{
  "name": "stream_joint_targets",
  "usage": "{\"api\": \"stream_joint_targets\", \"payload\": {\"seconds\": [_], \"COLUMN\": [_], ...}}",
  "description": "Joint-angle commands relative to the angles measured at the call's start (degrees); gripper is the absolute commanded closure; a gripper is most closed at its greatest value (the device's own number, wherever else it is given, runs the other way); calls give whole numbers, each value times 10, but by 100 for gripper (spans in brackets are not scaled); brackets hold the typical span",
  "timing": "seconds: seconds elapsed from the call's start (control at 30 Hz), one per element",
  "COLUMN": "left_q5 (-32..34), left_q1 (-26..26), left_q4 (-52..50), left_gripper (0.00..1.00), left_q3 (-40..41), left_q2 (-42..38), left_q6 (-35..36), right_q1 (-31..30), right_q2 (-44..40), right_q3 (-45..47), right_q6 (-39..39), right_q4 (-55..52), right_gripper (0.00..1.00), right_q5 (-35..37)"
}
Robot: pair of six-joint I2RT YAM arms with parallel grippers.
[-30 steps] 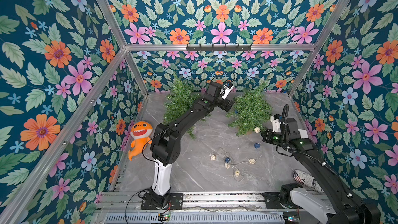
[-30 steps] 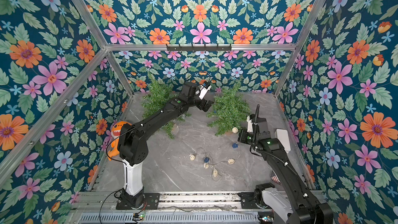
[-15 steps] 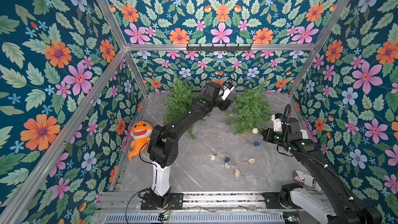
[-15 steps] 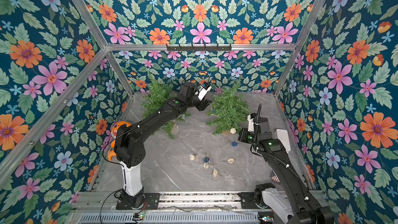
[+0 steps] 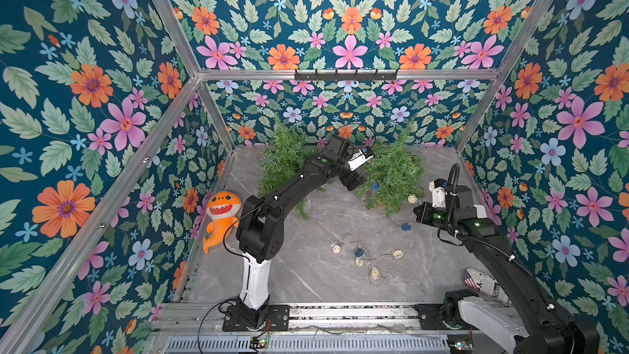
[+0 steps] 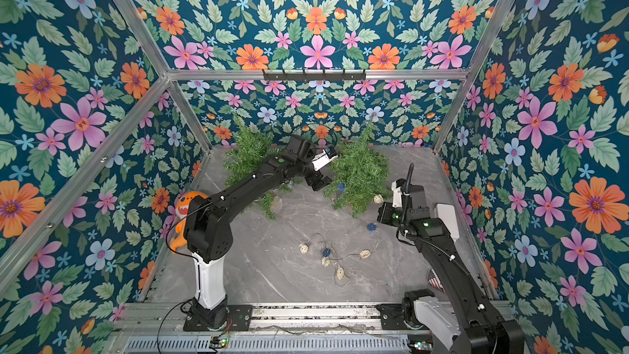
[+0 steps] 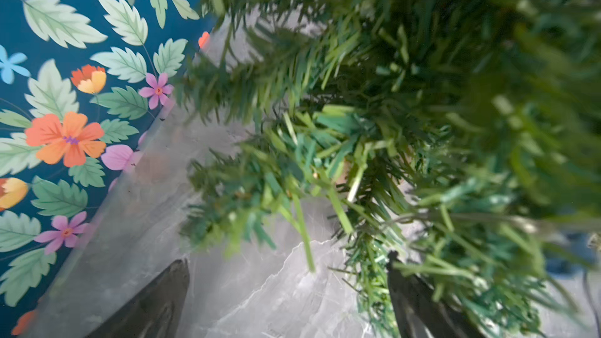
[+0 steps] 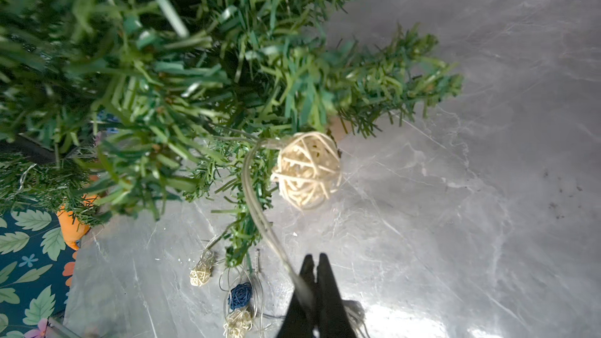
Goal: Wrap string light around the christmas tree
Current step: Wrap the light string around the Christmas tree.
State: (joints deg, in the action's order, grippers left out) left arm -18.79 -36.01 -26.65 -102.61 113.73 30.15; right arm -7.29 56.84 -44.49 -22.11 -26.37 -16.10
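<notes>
Inside a booth walled with flowered paper, two black robot arms reach over a grey marble counter [image 5: 316, 287] toward a small green christmas tree [image 5: 396, 165] set near the back wall, right of centre. A second tree [image 5: 280, 161] is to its left, partly behind the left arm [image 5: 292, 192]. Both top views show the whole string light [image 5: 396, 253], a thin, pale wire strung with woven wicker balls, some cream and some dark blue. One blue ball [image 5: 375, 185] and one cream ball [image 5: 412, 198] hang in the tree's lower front branches. Another blue ball [image 5: 405, 227] lies on the counter just in front of the tree, and the other balls trail loosely across the middle of the counter, well apart from the tree. Only the right wrist view shows the grip: the right jaws are pressed together on the wire, which curves from them up to the cream ball [image 8: 307, 170] dangling beside the needle tips. Only the left wrist view shows the left jaws, which stand wide apart and hold nothing. One dark fingertip [image 7: 419, 307] is pushed in among blurred green needles, and the other [image 7: 153, 304] is over bare counter. Both top views also take in an orange shark plush [image 5: 221, 214] against the left wall and a rolled printed paper [image 5: 485, 284] near the right arm's base.
</notes>
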Motion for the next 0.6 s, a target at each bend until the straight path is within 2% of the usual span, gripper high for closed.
{"api": "stream_joint_targets", "payload": {"seconds": [0.0, 0.2, 0.37, 0.5, 0.57], "left_q5": [20, 24, 0, 51, 57], "left_q1": [4, 11, 21, 23, 26], "left_q4": [-16, 14, 46, 74, 84], "left_gripper": [0, 0, 1, 4, 7], "left_q3": [-8, -13, 3, 6, 10], "left_q2": [0, -11, -34, -37, -42], "left_q6": [22, -6, -29, -75, -102], "right_q1": [10, 35, 38, 39, 38], "right_q2": [-4, -2, -7, -30, -33], "right_q3": [3, 0, -13, -7, -3], "right_q6": [11, 8, 3, -4, -2], "right_q4": [16, 25, 15, 8, 1], "right_gripper": [100, 100, 100, 100, 100], "right_q5": [-17, -41, -58, -66, -67]}}
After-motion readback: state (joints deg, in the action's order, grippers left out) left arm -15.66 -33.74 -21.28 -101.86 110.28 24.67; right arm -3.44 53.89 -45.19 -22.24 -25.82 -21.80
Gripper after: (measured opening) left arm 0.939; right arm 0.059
